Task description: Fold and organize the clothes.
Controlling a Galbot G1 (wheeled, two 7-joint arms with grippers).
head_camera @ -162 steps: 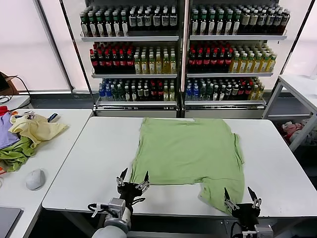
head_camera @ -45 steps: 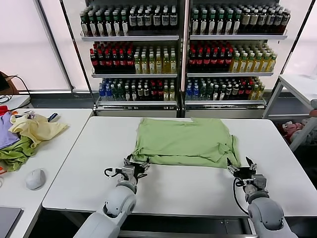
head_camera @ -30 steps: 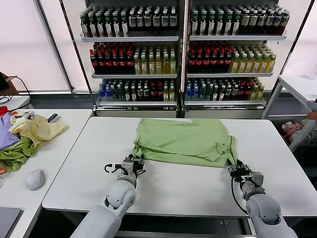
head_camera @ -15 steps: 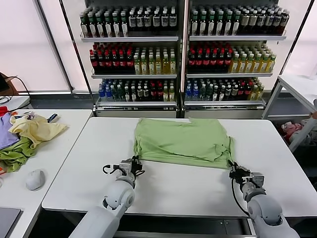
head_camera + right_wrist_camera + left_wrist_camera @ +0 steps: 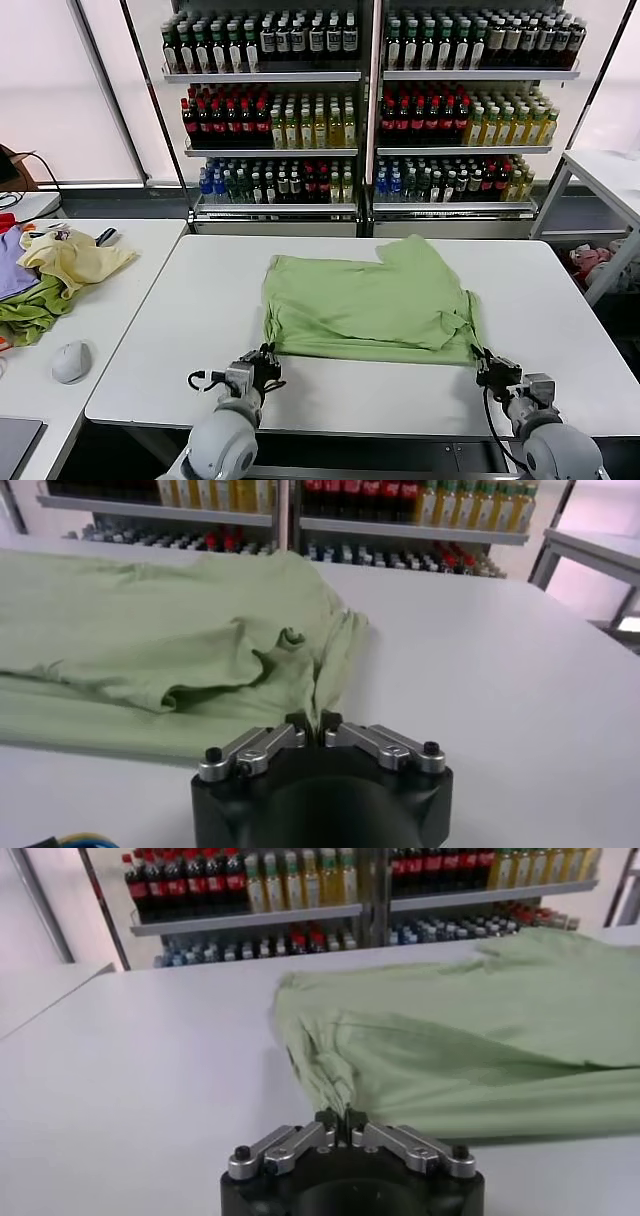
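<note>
The light green shirt (image 5: 365, 300) lies folded in half on the white table (image 5: 200, 330), its doubled edge toward me. My left gripper (image 5: 262, 362) is shut on the shirt's near left corner (image 5: 330, 1083). My right gripper (image 5: 487, 362) is shut on the near right corner (image 5: 325, 685). Both grippers sit low over the table near its front edge, with bunched cloth pinched between the fingers. The collar and the print patch are hidden.
A side table (image 5: 120, 300) on the left holds a pale yellow garment (image 5: 70, 258), darker green and purple cloth (image 5: 25, 305) and a grey mouse (image 5: 70, 360). Shelves of bottles (image 5: 370, 100) stand behind the table. Another table (image 5: 610, 175) is at the right.
Both grippers have drawn the shirt's held corners toward me across the table. The folded shirt has slid nearer the front edge and lies flatter than before.
</note>
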